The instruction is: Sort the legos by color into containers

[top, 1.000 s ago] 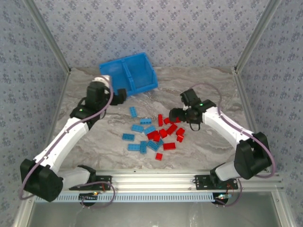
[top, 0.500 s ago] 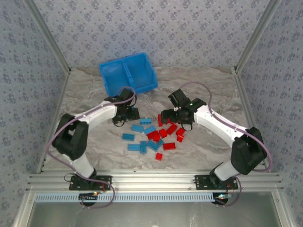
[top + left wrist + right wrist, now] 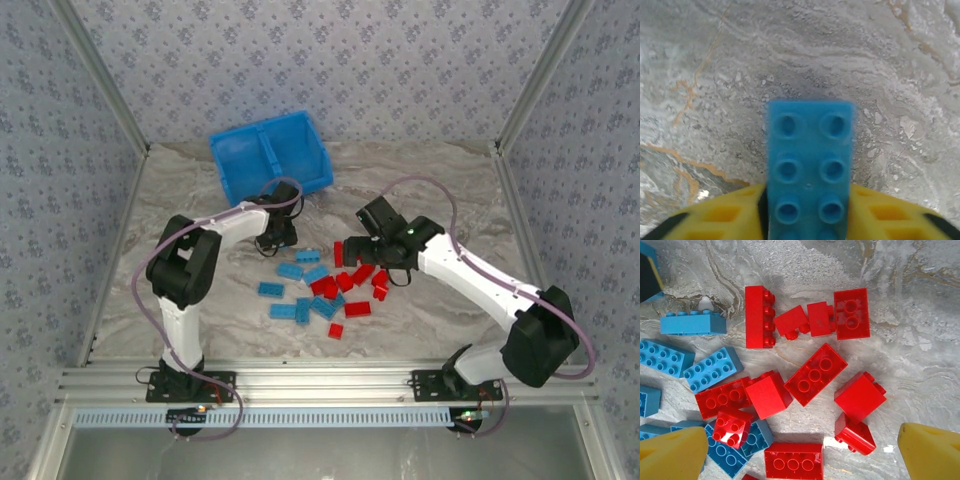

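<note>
1. The left gripper (image 3: 807, 210) has swung away from the blue bin (image 3: 296, 158) to the far-left edge of the scatter and clamped down. Its yellow fingers (image 3: 880, 215) now pinch a light blue brick (image 3: 809, 160) by its long sides, studs up. Whether the brick has left the table (image 3: 715, 75) I cannot tell.
2. The right gripper (image 3: 801, 452) has drifted left over the red legos (image 3: 815, 374). It hangs there with its fingertips (image 3: 675, 452) spread wide, holding nothing.
3. So one blue pick looks secured. It needs carrying to a compartment of the bin, just beyond on the far left. The other legos lie mixed mid-table.
</note>
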Motion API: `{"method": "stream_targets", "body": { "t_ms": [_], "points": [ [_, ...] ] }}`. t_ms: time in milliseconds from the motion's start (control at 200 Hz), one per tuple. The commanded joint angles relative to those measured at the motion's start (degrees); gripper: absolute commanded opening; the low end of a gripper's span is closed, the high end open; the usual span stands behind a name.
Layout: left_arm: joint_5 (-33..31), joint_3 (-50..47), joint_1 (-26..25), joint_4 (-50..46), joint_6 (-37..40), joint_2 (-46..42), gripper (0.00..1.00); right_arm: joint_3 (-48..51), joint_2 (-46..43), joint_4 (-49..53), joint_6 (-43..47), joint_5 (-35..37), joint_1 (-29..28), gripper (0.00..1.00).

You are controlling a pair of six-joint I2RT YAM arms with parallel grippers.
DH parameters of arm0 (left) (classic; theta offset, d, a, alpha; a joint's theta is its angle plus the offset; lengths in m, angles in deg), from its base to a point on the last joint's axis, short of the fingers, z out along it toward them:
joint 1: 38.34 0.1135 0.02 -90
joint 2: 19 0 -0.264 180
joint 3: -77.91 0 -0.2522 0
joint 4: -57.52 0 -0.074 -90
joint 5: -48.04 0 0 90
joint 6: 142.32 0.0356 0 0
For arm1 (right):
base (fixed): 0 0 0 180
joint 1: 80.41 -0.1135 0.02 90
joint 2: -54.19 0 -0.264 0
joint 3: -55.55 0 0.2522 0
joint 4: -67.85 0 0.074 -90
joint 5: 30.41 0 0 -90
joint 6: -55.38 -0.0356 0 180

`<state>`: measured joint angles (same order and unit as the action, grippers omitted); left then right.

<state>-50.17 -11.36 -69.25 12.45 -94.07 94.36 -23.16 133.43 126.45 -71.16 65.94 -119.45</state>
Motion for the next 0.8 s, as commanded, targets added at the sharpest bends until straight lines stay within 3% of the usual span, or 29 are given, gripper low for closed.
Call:
{"method": "stream_targets", "body": {
  "t_ms": [0, 170, 335, 635, 794],
  "points": [
    [-0.8, -1.0, -0.7, 0.4, -0.2, -2.3, 0.31, 0.2, -1.8, 2.3, -1.9, 2.7, -0.3, 1.0],
    [-3.4, -0.1, -1.4, -3.5, 1.6, -10.6, 0.27, -0.1, -2.4, 2.1, -2.6, 3.3, -0.6, 1.0],
    [-14.0, 8.8, -0.6, -11.8, 6.9, -14.8, 0.27, -0.4, -3.0, 2.1, -3.0, 4.1, -1.3, 1.0],
    [-17.9, 29.6, 8.4, -14.8, 13.2, -0.4, 0.27, 0.3, -4.9, 3.1, -4.2, 5.6, -3.2, 1.0],
    [-14.7, 39.2, 11.7, -14.7, 15.2, 8.0, 0.3, 2.4, -7.9, 3.4, -5.4, 6.9, -3.6, 1.0]
  ]
}}
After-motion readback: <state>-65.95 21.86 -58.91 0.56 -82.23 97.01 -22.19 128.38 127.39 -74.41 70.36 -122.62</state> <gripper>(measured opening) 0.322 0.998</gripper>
